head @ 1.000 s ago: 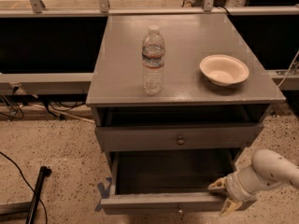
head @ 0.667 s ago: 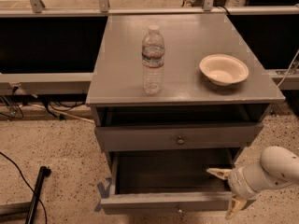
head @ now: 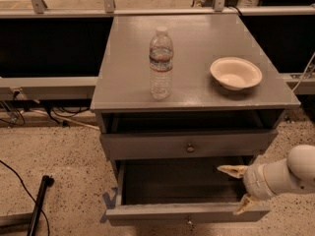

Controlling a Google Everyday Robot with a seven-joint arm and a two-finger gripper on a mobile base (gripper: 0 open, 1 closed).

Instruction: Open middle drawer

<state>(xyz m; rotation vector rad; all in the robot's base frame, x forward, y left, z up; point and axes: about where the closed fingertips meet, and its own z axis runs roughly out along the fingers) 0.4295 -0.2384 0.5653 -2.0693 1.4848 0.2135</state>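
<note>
Nearest, the middle drawer is seen pulled well out, its front low in view. The gripper is held over its right side, fingers spread wide, nothing grasped. If more travel is wanted, it is judged that any pull should be kept straight and level. Above, the upper drawer is shown. On the cabinet top, a water bottle and bowl are stood apart. Speckled floor and a railing are noted beyond.

Even overhead light, a soft sheen on the worktop; deep shadow fills the open middle drawer, at whose right edge the pale gripper, fingers spread, seems brightly lit
</note>
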